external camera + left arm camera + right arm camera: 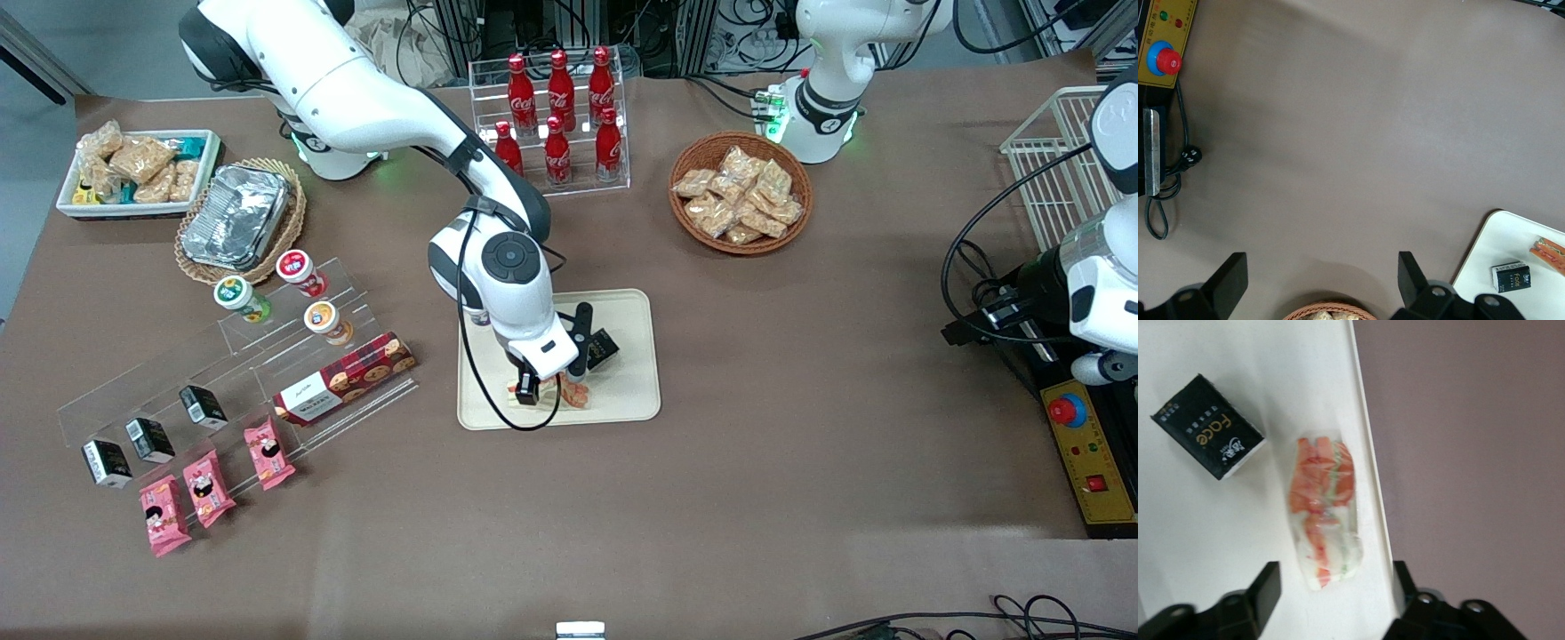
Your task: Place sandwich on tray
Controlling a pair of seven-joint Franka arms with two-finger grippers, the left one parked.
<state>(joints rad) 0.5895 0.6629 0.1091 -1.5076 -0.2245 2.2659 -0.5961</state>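
Lying on the tray (1238,540) near its rim, the sandwich (1323,512) is flanked by a black carton (1208,427); the pincer (1335,587) is held open above it.

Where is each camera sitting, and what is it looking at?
Front view: high up, facing both arms, looking down on the table; the gripper hovers open over the tray.
Right wrist view: on the working arm, looking straight down past its fingertips at the sandwich and black box.
Left wrist view: on the parked arm, looking down at bare table.
All three share the tray, sandwich and black box.
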